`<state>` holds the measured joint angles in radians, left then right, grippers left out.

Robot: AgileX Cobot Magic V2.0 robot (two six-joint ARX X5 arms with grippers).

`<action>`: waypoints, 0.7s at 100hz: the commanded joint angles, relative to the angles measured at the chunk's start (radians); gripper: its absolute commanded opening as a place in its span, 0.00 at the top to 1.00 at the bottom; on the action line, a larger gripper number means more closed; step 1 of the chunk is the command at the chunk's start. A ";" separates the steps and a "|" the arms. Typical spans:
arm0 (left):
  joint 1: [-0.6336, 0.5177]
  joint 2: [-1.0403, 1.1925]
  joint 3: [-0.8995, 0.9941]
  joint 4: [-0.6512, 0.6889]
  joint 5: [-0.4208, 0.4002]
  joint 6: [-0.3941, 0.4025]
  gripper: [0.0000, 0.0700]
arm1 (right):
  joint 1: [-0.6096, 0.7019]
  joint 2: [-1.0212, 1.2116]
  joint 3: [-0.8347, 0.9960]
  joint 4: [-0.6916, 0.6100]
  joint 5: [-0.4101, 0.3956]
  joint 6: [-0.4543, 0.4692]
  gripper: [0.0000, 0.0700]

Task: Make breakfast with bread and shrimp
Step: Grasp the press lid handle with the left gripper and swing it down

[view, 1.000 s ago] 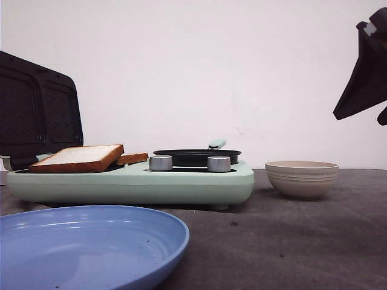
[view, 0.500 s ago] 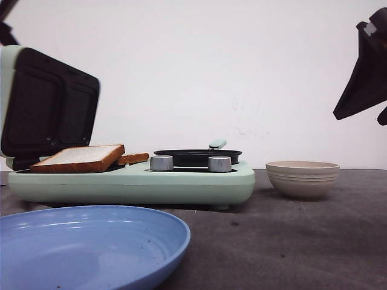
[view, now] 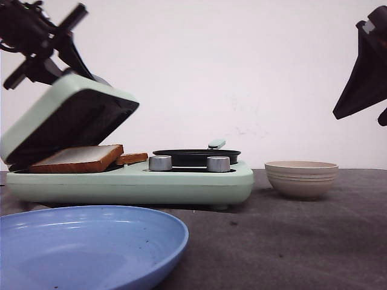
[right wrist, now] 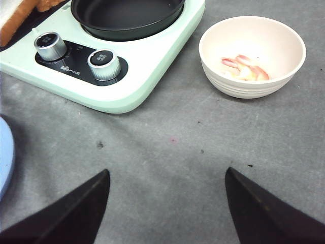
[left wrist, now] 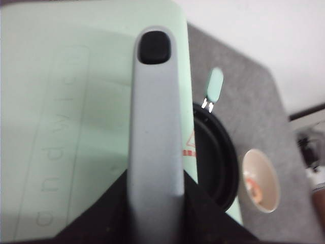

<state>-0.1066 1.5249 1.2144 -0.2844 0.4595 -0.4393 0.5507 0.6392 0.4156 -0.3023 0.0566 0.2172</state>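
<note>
One bread slice (view: 75, 158) lies on the left plate of the mint-green breakfast maker (view: 139, 184), with a second slice (view: 132, 158) behind it. The maker's lid (view: 66, 118) is tilted about halfway down over the bread. My left gripper (view: 63, 57) is shut on the lid's grey handle (left wrist: 155, 127). The shrimp (right wrist: 244, 68) lie in the beige bowl (right wrist: 244, 87) to the right of the maker. My right gripper (right wrist: 167, 203) is open and empty, high above the grey table in front of the bowl, and it also shows in the front view (view: 363, 78).
A black pan (view: 196, 157) sits on the maker's right side behind two silver knobs (right wrist: 104, 63). A blue plate (view: 91, 241) lies at the front left of the table. The bowl (view: 301, 179) stands a short gap from the maker.
The lid has swung down from upright to about half shut over the bread. My left gripper has come into the front view with it. The right arm has not moved.
</note>
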 commanded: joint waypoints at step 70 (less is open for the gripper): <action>-0.229 0.163 -0.011 -0.095 -0.236 0.166 1.00 | 0.008 0.006 0.005 0.006 0.004 0.019 0.37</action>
<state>-0.3298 1.6447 1.2156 -0.3103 0.2260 -0.3050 0.5507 0.6392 0.4156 -0.3023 0.0566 0.2256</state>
